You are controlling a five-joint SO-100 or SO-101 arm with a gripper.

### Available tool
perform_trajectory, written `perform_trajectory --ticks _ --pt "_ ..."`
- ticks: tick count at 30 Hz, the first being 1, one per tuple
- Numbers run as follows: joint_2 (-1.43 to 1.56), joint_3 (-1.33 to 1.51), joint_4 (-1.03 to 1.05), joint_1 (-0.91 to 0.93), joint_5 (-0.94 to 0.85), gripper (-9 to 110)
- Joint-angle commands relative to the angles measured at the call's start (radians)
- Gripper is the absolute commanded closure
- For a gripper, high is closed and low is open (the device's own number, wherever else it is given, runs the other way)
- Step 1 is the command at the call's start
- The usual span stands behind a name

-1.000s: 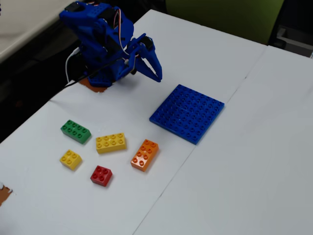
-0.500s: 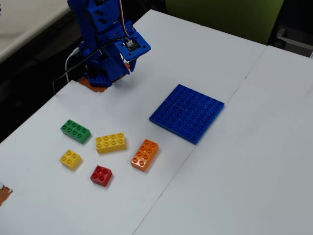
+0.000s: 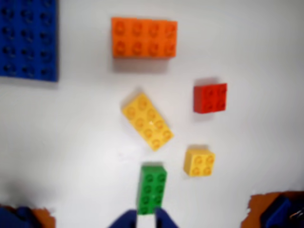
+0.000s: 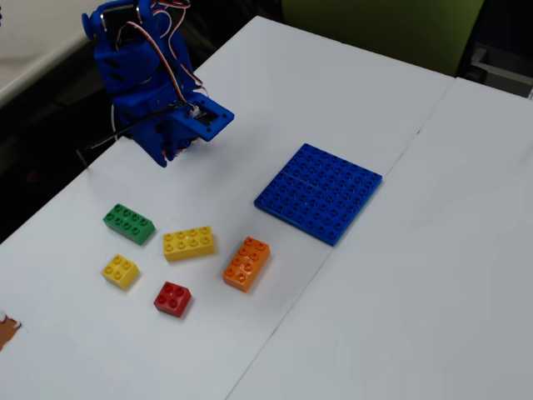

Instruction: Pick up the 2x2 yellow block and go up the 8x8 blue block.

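Observation:
The 2x2 yellow block (image 3: 199,162) lies on the white table, to the right of and just beyond my fingertips in the wrist view. In the fixed view it (image 4: 121,270) sits at the front left. The 8x8 blue block (image 3: 28,38) lies flat at the top left of the wrist view and mid-table in the fixed view (image 4: 319,192). My gripper (image 3: 146,221) hangs above the table and holds nothing. Its blurred blue tips show a narrow pale strip between them. In the fixed view the gripper (image 4: 171,154) points down, well above the bricks.
A green brick (image 3: 152,188) lies right in front of my fingertips. A long yellow 2x4 brick (image 3: 147,121), a red 2x2 brick (image 3: 210,98) and an orange 2x4 brick (image 3: 144,37) lie beyond. The table's left edge (image 4: 50,204) runs close to the bricks.

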Motion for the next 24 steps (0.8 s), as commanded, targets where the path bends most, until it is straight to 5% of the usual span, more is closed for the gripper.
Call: perform_trajectory --ticks 1,7,24 --pt "-0.064 -0.127 0.003 0.097 -0.204 98" --pt "-0.229 -0.299 -0.018 0.192 -0.313 98" --pt "-0.581 -0.515 -0.117 0.295 -0.106 94"
